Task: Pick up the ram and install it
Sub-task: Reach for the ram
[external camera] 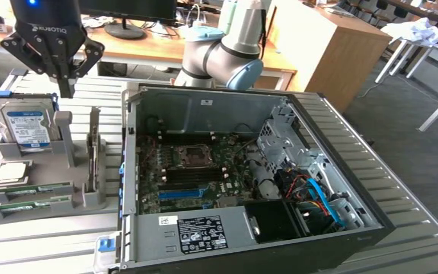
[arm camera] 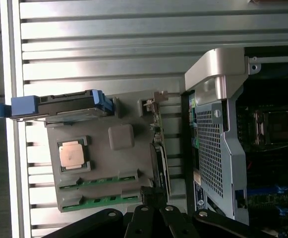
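Observation:
Two green ram sticks sit on edge in the front slots of a grey rack at the exterior view's left. In the wrist view the same sticks are thin green strips in the rack. My black gripper hangs well above the rack's back part, beside the hard drive, with its fingers pointing down. It is shut with nothing between the fingertips. The open computer case shows the motherboard with its dark memory slots.
The rack also holds a silver hard drive in a blue caddy, a CPU chip and an upright card. A blue slot lies on the motherboard. The case wall stands close to the rack. Everything rests on a ribbed metal table.

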Controlling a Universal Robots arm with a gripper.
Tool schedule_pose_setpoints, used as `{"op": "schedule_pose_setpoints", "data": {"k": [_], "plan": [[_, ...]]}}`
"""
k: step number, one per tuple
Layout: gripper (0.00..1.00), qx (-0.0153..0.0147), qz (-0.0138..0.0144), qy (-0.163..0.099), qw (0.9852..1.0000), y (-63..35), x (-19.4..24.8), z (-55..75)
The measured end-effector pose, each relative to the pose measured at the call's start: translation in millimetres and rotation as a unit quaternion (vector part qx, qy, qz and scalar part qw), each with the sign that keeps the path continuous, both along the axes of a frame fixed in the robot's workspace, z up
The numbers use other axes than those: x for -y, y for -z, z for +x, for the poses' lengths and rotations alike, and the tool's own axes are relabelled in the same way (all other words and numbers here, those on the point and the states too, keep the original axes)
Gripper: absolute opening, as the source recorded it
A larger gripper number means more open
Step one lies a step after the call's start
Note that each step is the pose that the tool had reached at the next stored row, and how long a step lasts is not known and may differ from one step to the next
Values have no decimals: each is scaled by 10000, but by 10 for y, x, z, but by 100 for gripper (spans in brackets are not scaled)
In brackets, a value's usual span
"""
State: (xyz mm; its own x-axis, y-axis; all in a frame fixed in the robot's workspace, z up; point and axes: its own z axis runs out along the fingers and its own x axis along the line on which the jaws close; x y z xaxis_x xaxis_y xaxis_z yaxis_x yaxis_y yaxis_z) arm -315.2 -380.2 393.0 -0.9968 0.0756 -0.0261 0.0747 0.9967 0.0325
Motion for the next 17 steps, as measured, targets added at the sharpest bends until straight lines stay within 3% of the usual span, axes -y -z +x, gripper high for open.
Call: {"op": "schedule_pose_setpoints", "data": {"k": [17], "plan": [[10,0,0,0,10000,0,62,0]]}}
